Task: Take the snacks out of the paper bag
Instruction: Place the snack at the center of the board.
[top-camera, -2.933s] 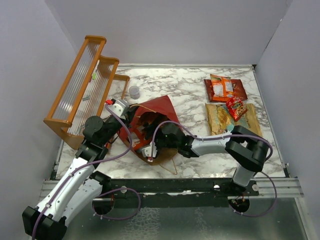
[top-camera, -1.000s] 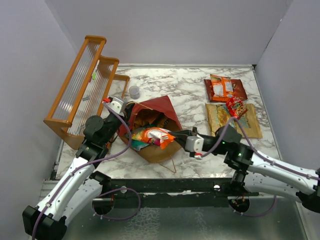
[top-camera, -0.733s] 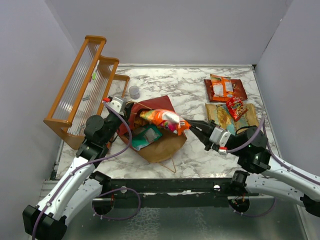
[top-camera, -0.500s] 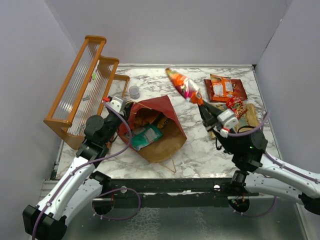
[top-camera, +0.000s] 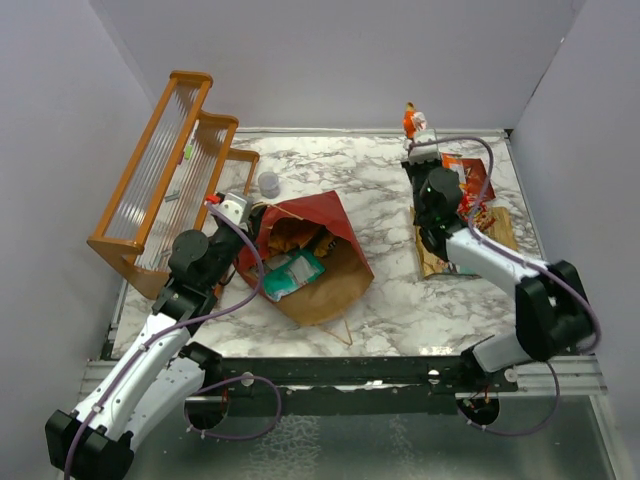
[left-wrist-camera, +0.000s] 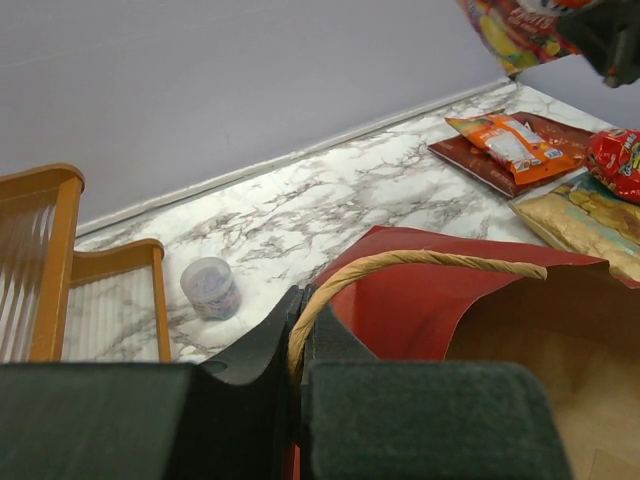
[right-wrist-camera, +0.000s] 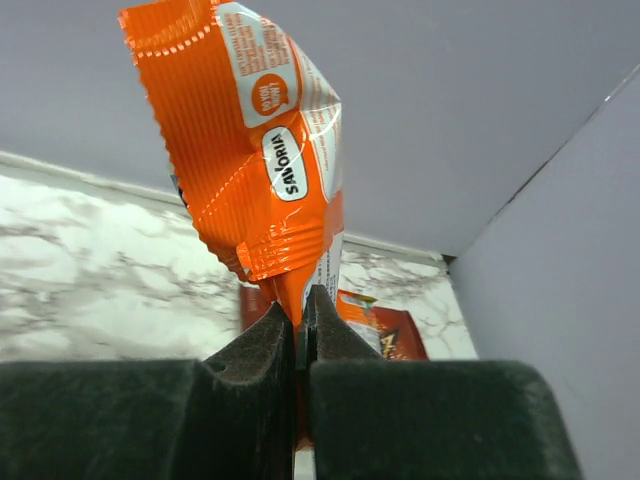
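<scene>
Overhead, orange packet (top-camera: 411, 119) barely shows above clamping right claw (right-wrist-camera: 300, 305); left claw (left-wrist-camera: 300, 320) pinches twine handle (left-wrist-camera: 420, 260).

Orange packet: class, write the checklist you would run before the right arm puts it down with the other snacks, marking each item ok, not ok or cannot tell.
1. Right gripper shut on the orange packet: ok, pinched at its bottom seam.
2. Packet clear of the paper bag: ok, held high near the back wall.
3. Left gripper holding the bag's handle: ok, the twine sits between the jaws.
4. Room beside the dark red chip bag: cannot tell, the right arm covers that pile from above.
5. Paper bag emptied: not ok, a teal packet lies in its mouth.
</scene>
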